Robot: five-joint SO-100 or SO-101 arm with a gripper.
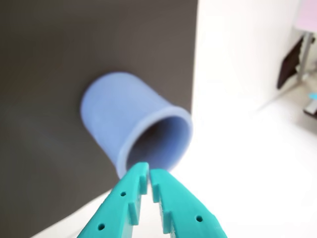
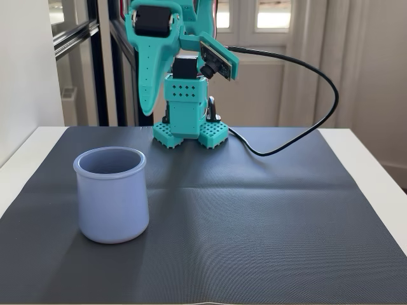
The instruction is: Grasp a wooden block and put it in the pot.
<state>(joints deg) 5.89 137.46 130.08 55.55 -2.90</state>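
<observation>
The pale lavender-blue pot (image 2: 111,197) stands upright on the left part of the dark mat, its mouth open. In the wrist view the pot (image 1: 124,114) fills the middle, its dark opening just beyond my teal gripper (image 1: 149,171). The two fingertips nearly meet, and nothing shows between them. In the fixed view my gripper (image 2: 147,109) hangs point-down at the back, raised above the mat, behind the pot and apart from it. The wooden block is out of view in both frames.
A black ribbed mat (image 2: 254,216) covers the white table (image 2: 372,171). The arm's base (image 2: 189,124) stands at the mat's far edge, with a black cable (image 2: 321,82) looping to its right. A wall is at the left, with windows behind.
</observation>
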